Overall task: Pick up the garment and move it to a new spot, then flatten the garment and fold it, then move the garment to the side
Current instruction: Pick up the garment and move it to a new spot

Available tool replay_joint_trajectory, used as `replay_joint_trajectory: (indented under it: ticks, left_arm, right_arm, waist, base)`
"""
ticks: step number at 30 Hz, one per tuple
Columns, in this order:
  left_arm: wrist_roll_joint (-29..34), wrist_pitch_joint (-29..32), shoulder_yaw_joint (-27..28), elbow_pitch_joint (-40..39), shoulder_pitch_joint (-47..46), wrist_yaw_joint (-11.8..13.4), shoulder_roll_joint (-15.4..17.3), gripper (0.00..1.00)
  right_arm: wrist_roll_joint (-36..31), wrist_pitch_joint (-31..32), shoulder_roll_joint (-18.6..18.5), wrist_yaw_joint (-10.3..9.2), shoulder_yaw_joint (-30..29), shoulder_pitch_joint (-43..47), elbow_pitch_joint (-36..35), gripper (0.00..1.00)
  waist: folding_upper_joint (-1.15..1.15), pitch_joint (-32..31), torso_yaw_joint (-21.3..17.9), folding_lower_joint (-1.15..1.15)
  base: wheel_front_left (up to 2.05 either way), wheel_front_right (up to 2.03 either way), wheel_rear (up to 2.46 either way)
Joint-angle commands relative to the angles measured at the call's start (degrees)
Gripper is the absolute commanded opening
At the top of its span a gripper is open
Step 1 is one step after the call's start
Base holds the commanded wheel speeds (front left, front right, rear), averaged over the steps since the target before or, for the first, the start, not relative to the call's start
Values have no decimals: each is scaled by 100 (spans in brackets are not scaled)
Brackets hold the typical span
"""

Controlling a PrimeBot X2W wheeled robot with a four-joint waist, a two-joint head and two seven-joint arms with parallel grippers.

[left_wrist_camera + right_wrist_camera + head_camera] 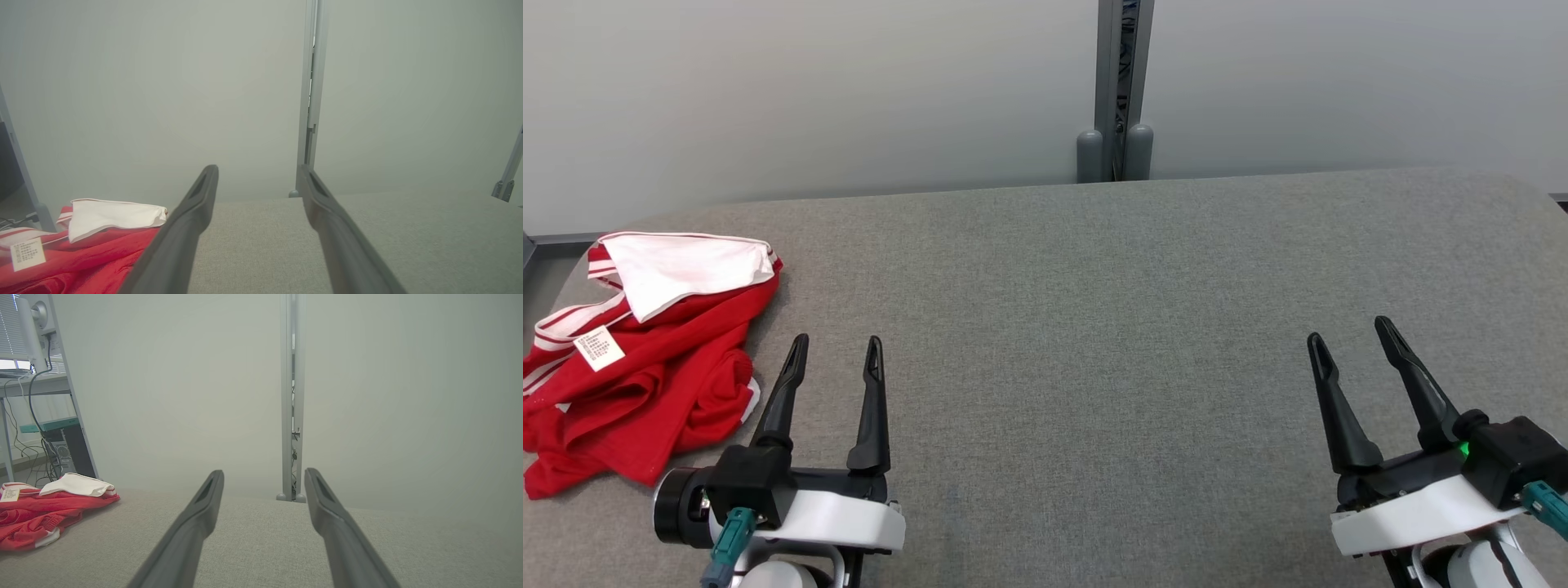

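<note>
The wide grey fabric-covered table (1094,310) carried the crumpled red garment with white trim (662,392) at its left edge, untouched. The left end effector (837,343) hovered just beside it, fingers spread. The right end effector (1349,328), also spread, sat well apart. Pickup looked not yet begun; next, the left one would need to swing left and pinch the cloth.

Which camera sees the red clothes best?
The head view: it looks down on nearly all the garment. The left wrist view cuts it off at the corner; the right wrist view sees it sideways.
</note>
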Motion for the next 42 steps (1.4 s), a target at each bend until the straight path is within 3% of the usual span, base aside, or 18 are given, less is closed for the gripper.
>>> replay_joint_trajectory:
  ticks: [1,9,15,31,42]
  left_arm:
    - [-19,-26,22,10,46,5,23,100]
    - [-78,-26,34,90,47,5,23,100]
    - [-85,-25,65,150,36,-12,25,100]
    - [-156,-19,165,439,108,-37,23,100]
    - [-242,-19,226,533,132,-2,22,100]
  right_arm:
    - [13,-38,-43,29,-2,16,-21,100]
    - [36,-38,-15,29,11,59,-40,100]
    - [73,-34,18,29,21,84,-64,100]
    - [119,-33,81,28,85,203,-37,100]
    - [140,-32,101,27,177,204,-30,100]
  waist:
    - [-1,0,7,0]
    - [-1,-30,92,0]
    - [-1,-41,366,0]
    - [-1,-124,1889,0]
    - [-1,-94,2517,0]
  base:
    - [0,0,0]
    - [0,0,0]
    - [0,0,0]
    - [0,0,0]
    - [0,0,0]
